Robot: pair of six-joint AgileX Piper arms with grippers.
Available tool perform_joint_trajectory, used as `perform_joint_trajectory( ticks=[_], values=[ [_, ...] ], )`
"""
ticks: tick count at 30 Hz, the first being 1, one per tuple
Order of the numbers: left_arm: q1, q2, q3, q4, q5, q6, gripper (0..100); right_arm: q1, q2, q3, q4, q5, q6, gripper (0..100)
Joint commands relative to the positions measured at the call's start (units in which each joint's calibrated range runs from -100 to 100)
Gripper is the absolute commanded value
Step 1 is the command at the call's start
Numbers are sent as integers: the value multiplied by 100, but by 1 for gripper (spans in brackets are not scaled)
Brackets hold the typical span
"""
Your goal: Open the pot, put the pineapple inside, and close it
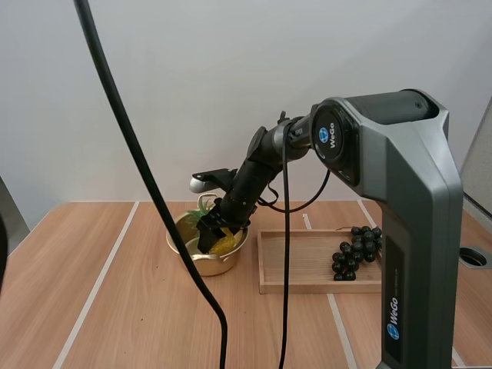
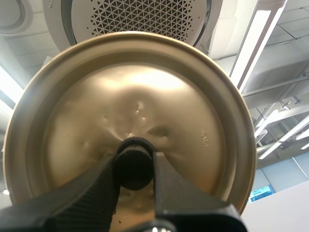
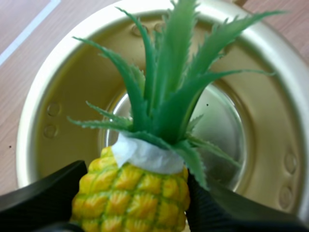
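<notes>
Right gripper point(image 1: 214, 234) clamped on the pineapple point(image 3: 130, 193), held down inside the open pot point(image 1: 201, 264) with its leaves pointing into the bowl. Left gripper point(image 2: 135, 166) pinched on the knob point(image 2: 133, 157) of the lid point(image 2: 145, 96), lid off the pot. Wooden tray point(image 1: 307, 286) with grapes point(image 1: 355, 250) at the pot's 3 o'clock.

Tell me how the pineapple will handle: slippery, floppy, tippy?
The pineapple looks like moulded plastic, so probably stiff and light. Its bumpy skin likely gives the right gripper fair purchase. Tall and leafy, it may topple inside the pot.
</notes>
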Motion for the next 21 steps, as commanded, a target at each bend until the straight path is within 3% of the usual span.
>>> perform_joint_trajectory(
  ticks=[1, 7, 9, 21],
  values=[
    [8, -23, 21, -70, -33, 5, 0, -4, -4, 2, -127, 150, 93, 23],
    [8, -23, 21, -70, 5, 5, 0, -4, -28, 2, -116, 150, 80, 87],
    [8, -23, 21, -70, 5, 5, 0, -4, -28, -8, -106, 150, 67, 100],
    [8, -23, 21, -70, 5, 5, 0, -4, -948, -8, -84, -82, -87, 100]
  ],
)
